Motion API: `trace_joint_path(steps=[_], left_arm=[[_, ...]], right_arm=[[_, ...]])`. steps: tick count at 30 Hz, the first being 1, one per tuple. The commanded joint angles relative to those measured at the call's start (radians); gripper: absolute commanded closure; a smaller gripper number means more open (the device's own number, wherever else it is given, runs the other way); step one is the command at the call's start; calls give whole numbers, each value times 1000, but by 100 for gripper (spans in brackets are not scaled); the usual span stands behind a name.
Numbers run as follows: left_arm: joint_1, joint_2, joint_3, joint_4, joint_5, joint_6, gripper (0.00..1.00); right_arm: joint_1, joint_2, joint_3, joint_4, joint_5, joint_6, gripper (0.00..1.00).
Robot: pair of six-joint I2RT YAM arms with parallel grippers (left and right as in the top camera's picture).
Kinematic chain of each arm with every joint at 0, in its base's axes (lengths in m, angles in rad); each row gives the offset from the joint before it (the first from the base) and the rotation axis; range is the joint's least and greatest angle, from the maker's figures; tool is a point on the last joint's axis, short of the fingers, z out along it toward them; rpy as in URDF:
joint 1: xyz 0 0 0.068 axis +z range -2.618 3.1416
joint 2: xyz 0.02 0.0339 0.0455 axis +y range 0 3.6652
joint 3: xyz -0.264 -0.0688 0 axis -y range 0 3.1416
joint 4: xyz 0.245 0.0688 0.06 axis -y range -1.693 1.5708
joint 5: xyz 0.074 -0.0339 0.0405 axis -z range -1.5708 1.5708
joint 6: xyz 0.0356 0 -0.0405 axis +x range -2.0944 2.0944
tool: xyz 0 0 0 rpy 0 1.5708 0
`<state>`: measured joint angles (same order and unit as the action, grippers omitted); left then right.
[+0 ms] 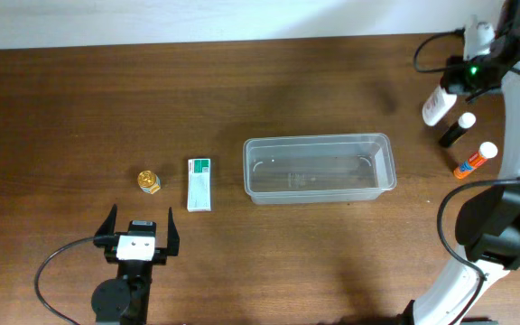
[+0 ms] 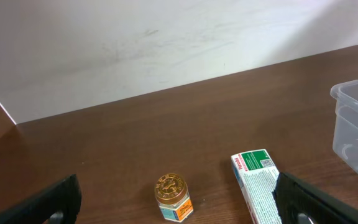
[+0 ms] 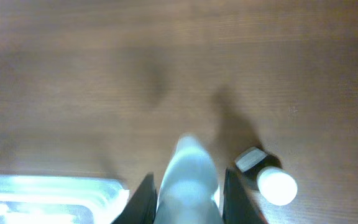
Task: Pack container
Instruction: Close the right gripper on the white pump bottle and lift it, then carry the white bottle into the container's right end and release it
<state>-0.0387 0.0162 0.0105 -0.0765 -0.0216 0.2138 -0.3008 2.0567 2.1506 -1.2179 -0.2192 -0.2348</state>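
The clear plastic container (image 1: 319, 140) stands empty at mid-table; its corner shows in the right wrist view (image 3: 55, 185) and its side in the left wrist view (image 2: 356, 118). My right gripper (image 1: 459, 79) at the far right is shut on a white bottle (image 1: 437, 105), which fills the space between its fingers (image 3: 188, 202) in the right wrist view (image 3: 191, 174). My left gripper (image 1: 139, 227) is open and empty near the front edge. Just beyond it stand a small gold-lidded jar (image 1: 149, 181) (image 2: 173, 196) and a green-and-white box (image 1: 199, 184) (image 2: 257, 180).
A black bottle with a white cap (image 1: 456, 129) (image 3: 267, 176) and an orange bottle with a white cap (image 1: 475, 161) stand at the right edge, close to the right arm. A pale wall runs along the table's far edge.
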Motion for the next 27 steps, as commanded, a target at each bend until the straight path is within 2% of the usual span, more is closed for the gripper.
trace_joint_path(steps=[1, 7, 12, 18, 21, 27], left_arm=[[5, -8, -2, -6, 15, 8, 0], [5, -8, -2, -6, 15, 9, 1], [5, -8, -2, -6, 15, 9, 1], [5, -8, -2, -6, 15, 8, 1], [5, -8, -2, -6, 15, 9, 1], [5, -8, -2, -6, 15, 8, 1]], right_arm=[[35, -5, 168, -139, -114, 7, 90], [74, -16, 320, -350, -114, 45, 91], [105, -50, 356, -480, -113, 84, 95], [180, -103, 350, -481, -100, 163, 96], [251, -143, 303, -481, -48, 211, 96], [428, -290, 29, -481, 156, 329, 96]])
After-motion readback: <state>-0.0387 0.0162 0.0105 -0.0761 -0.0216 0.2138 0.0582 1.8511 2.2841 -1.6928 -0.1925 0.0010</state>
